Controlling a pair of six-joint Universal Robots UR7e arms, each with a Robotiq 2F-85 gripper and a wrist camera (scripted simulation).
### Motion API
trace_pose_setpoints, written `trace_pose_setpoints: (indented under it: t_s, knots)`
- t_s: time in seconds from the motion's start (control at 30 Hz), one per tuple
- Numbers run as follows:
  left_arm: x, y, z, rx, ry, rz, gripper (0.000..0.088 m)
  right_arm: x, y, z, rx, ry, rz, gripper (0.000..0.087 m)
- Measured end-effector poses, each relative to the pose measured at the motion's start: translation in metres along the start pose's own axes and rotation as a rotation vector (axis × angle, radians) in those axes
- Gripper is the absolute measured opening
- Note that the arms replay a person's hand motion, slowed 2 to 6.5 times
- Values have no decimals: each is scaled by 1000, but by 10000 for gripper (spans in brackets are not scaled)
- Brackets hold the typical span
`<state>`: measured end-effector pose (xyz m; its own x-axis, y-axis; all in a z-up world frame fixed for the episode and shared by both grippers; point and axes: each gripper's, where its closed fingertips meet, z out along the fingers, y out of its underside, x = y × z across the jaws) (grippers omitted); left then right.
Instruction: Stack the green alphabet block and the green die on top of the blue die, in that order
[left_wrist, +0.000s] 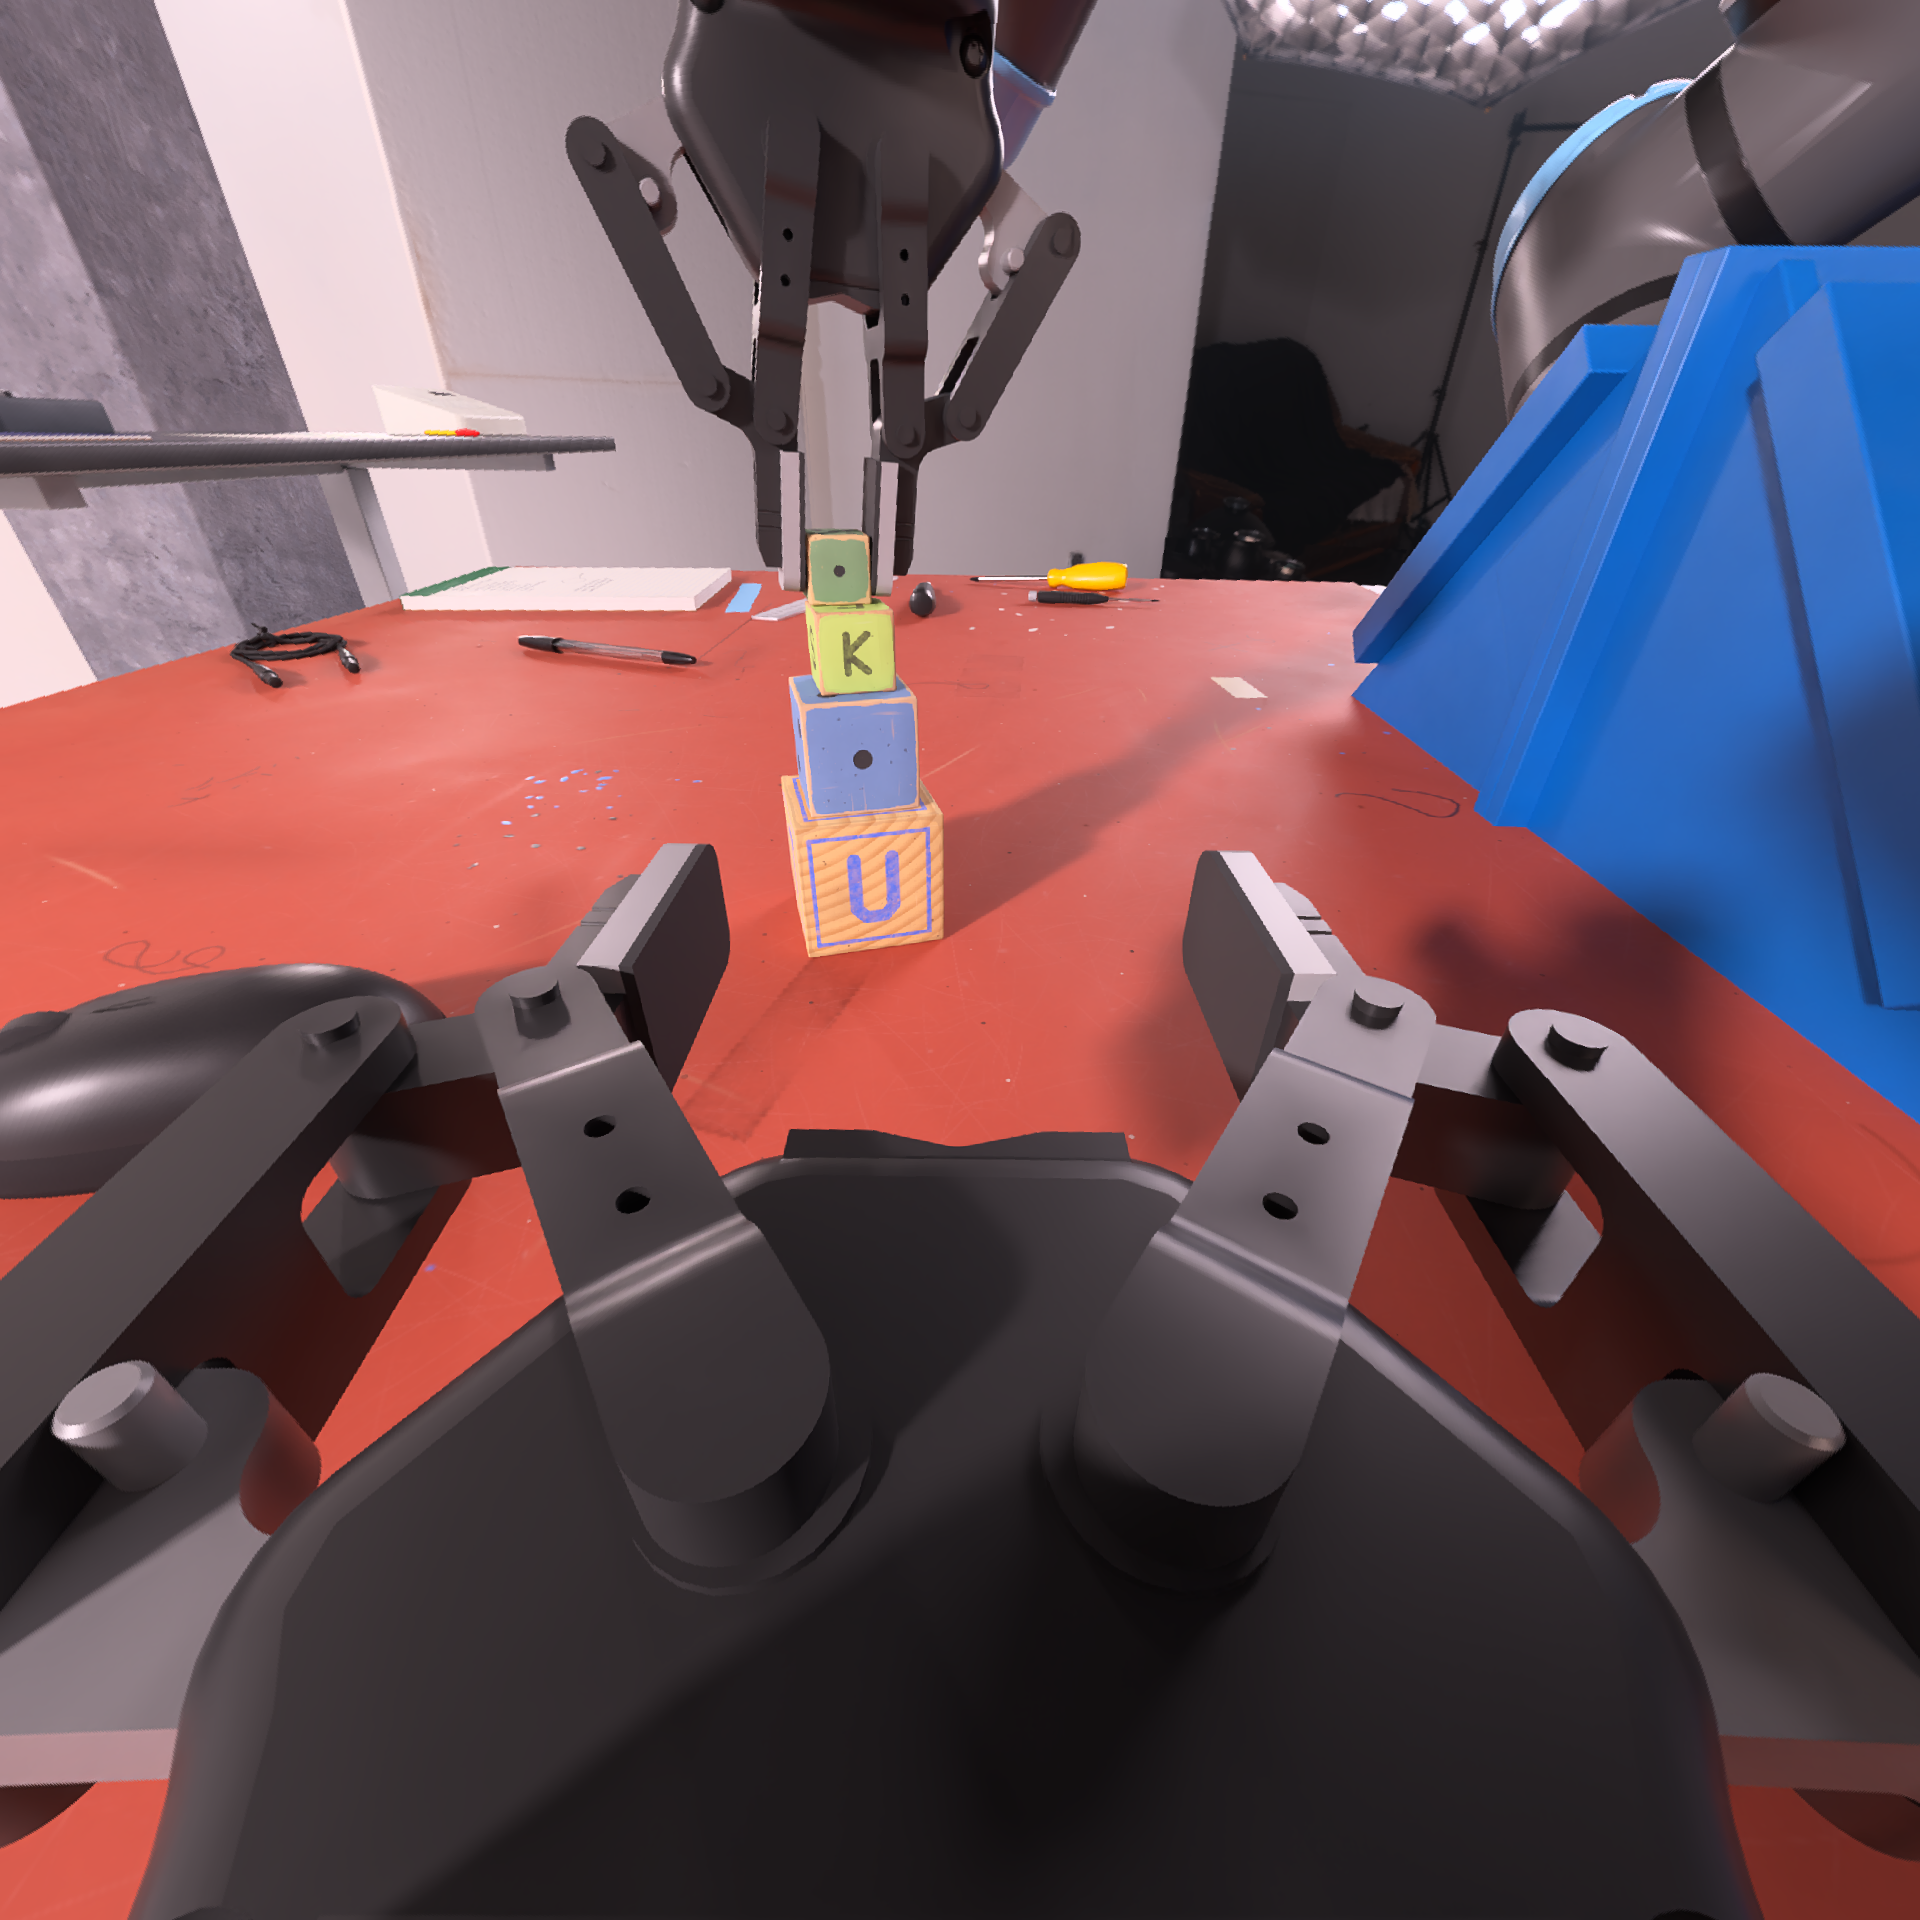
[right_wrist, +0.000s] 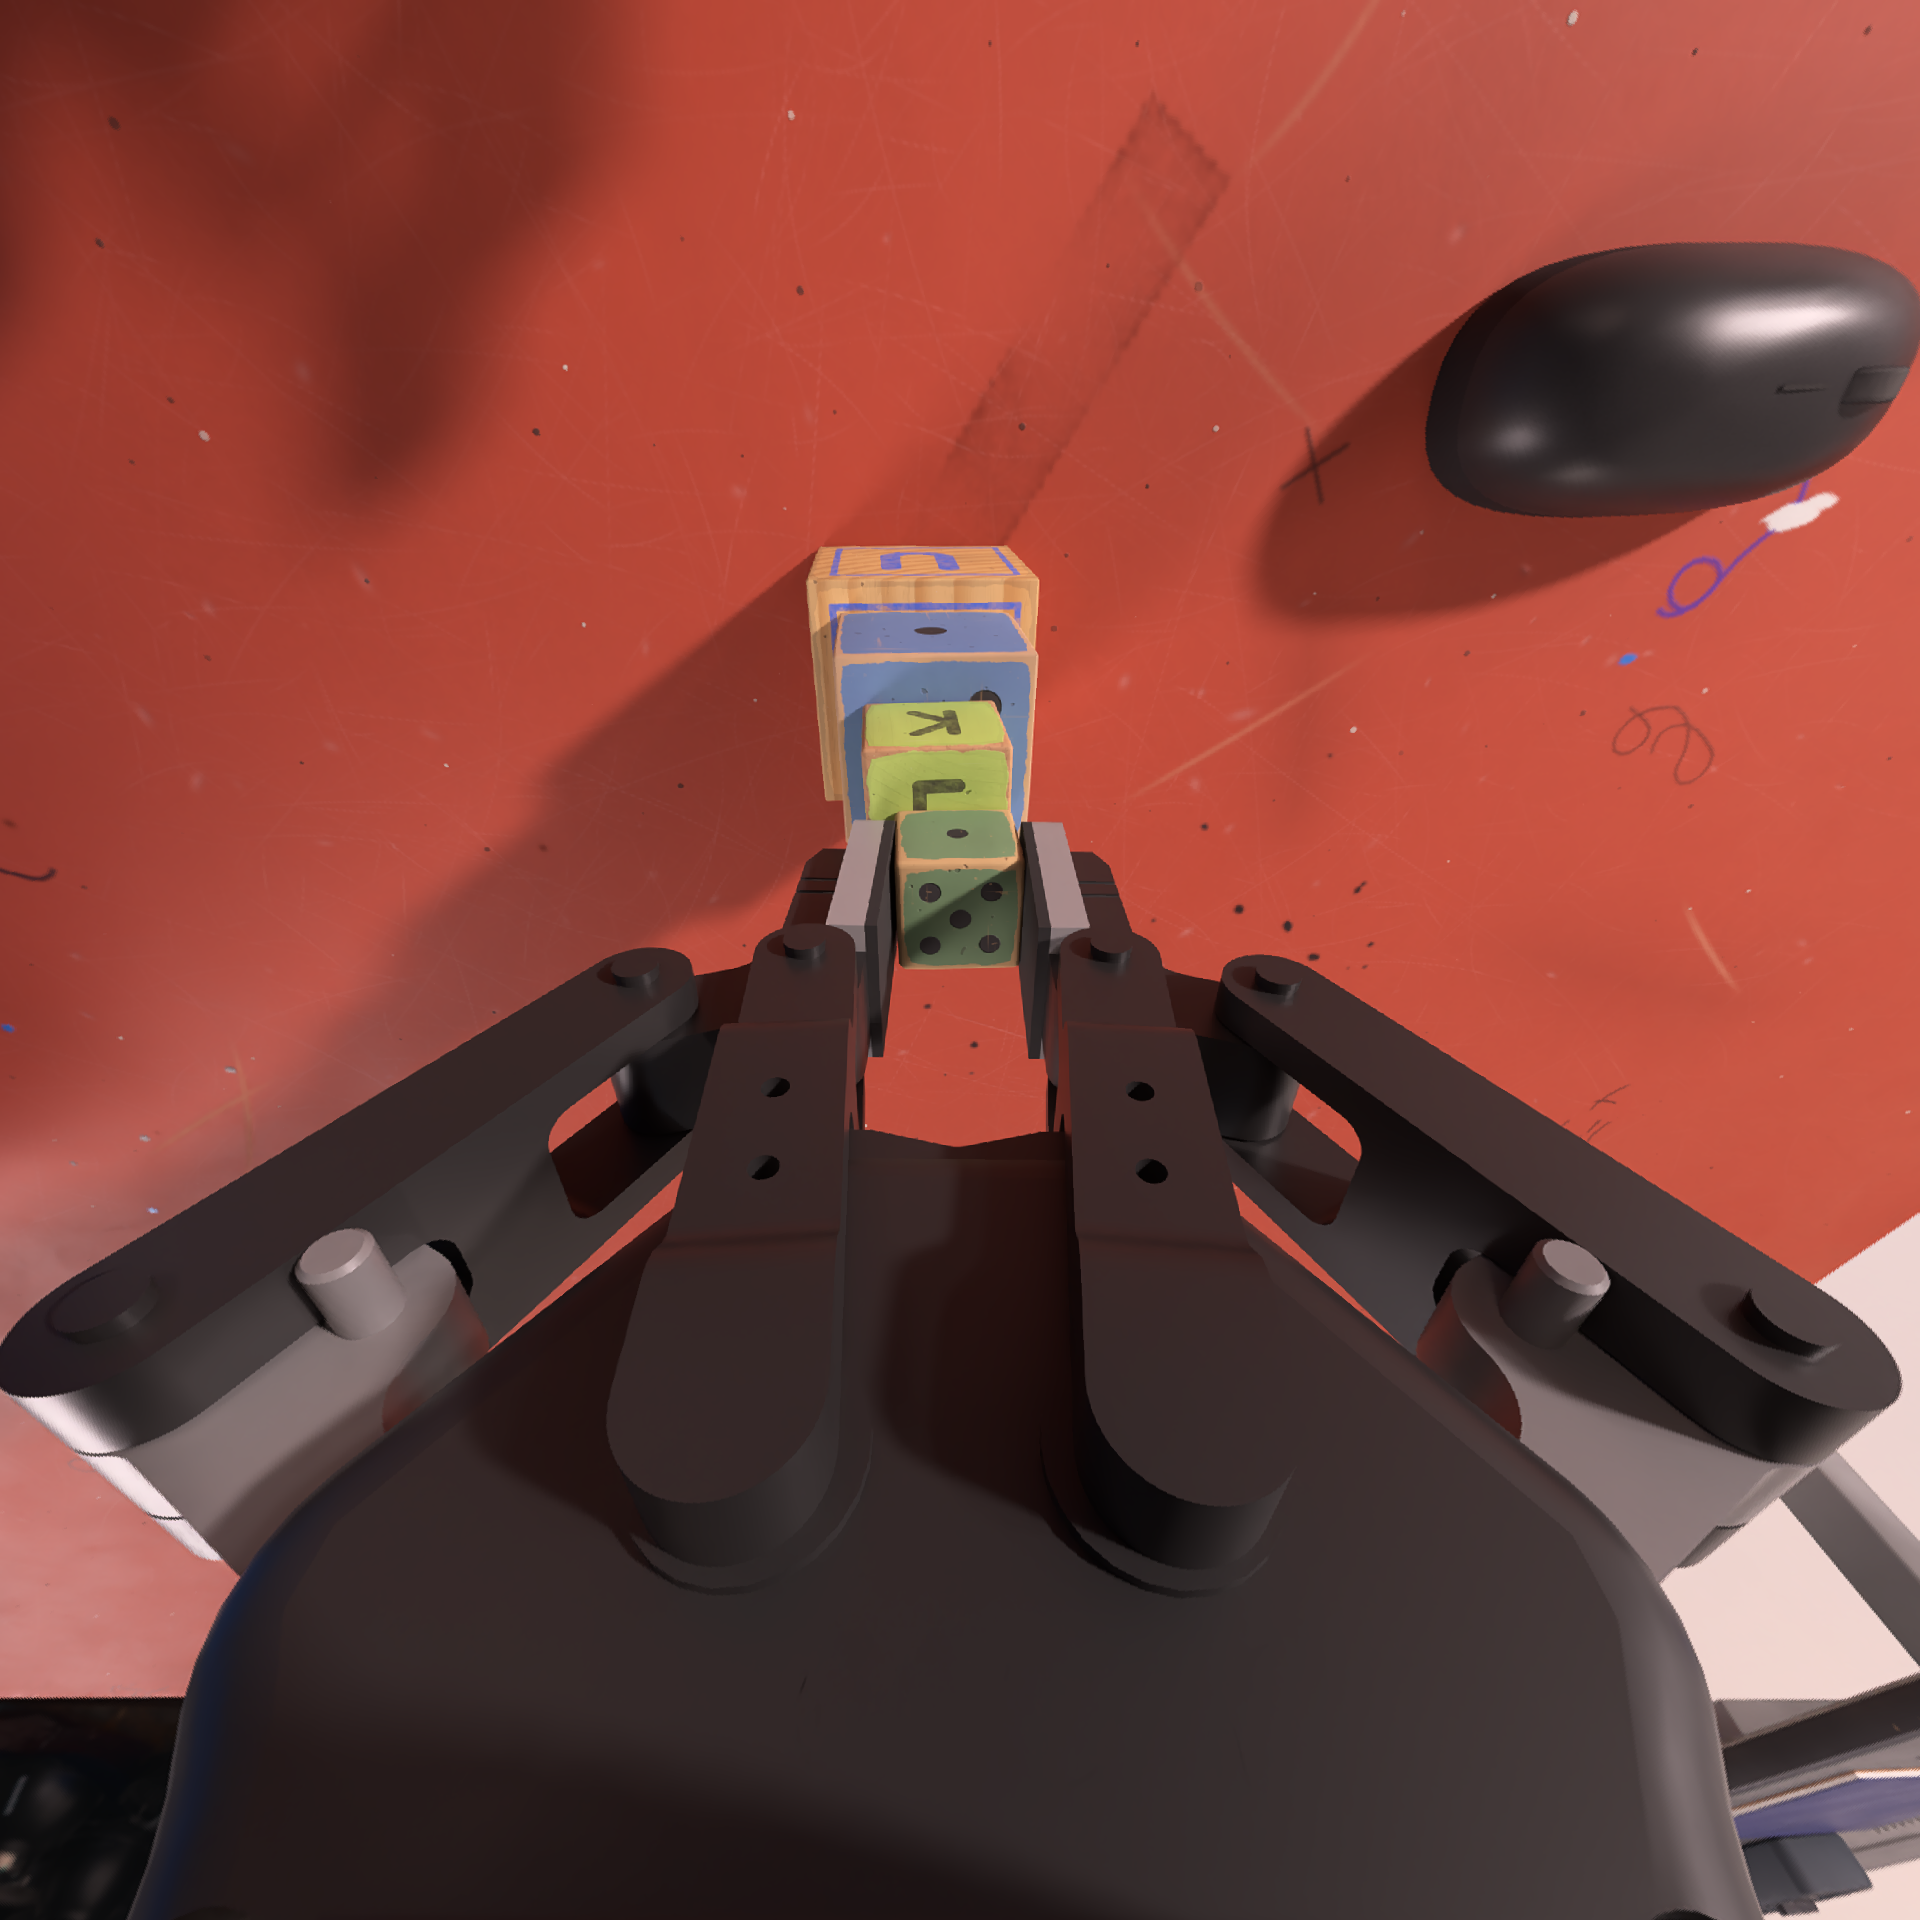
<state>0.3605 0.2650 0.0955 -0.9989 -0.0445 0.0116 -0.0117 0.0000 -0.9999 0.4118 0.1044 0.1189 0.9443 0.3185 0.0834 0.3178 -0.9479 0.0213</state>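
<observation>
A stack stands on the red table (left_wrist: 416, 831): an orange letter block (left_wrist: 873, 883) at the bottom, then the blue die (left_wrist: 857, 748), the green alphabet block (left_wrist: 852, 652) and the green die (left_wrist: 838, 568) on top. My right gripper (left_wrist: 840, 540) comes down from above with a finger on each side of the green die. In the right wrist view, the right gripper (right_wrist: 958, 883) is shut on the green die (right_wrist: 956, 914), above the green alphabet block (right_wrist: 935, 784), the blue die (right_wrist: 925, 639) and the orange block (right_wrist: 914, 577). My left gripper (left_wrist: 956, 914) is open and empty, low over the table in front of the stack.
A black computer mouse (left_wrist: 156, 1049) lies left of my left gripper; it also shows in the right wrist view (right_wrist: 1673, 374). A large blue structure (left_wrist: 1662, 623) stands at the right. A pen (left_wrist: 608, 650), cable (left_wrist: 291, 652), notepad (left_wrist: 566, 588) and yellow screwdriver (left_wrist: 1086, 575) lie at the far edge.
</observation>
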Motion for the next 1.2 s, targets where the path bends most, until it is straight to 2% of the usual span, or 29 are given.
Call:
trace_pose_setpoints:
  t_s: [0.3, 0.8, 1.2]
  knots:
    - [0, 0, 0, 0, 1, 0, 767, -2, -1, 0, 10, -5, 9, 209]
    - [0, 0, 0, 0, 1, 1, 768, -2, 4, -10, 46, 49, 39, 404]
    - [0, 0, 0, 0, 1, 1, 768, -15, 21, -12, 78, 78, 58, 460]
